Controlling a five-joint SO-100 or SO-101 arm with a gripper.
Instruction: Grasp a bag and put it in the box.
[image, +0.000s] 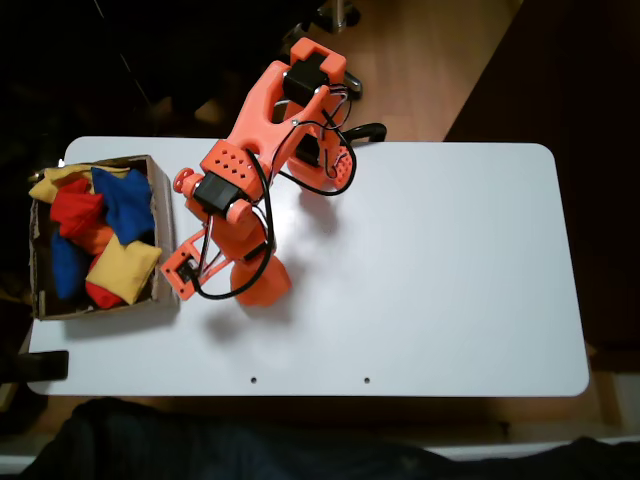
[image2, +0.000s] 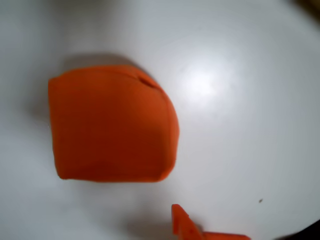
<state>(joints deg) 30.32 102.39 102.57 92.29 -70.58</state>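
The orange bag (image: 263, 283) lies on the white table just right of the box; in the wrist view the bag (image2: 112, 125) rests flat with its shadow around it. My gripper (image: 215, 272) hangs low over the bag, jaws apart, nothing between them, and one finger reaches toward the bag. One orange fingertip (image2: 186, 225) pokes in at the bottom edge of the wrist view, apart from the bag. The brown cardboard box (image: 166, 235) stands at the table's left end.
Inside the box lie red (image: 76, 210), blue (image: 125, 200) and yellow (image: 122, 268) bags. The orange arm (image: 265, 120) reaches in from the table's far edge. White table surface (image: 450, 270) stretches to the right.
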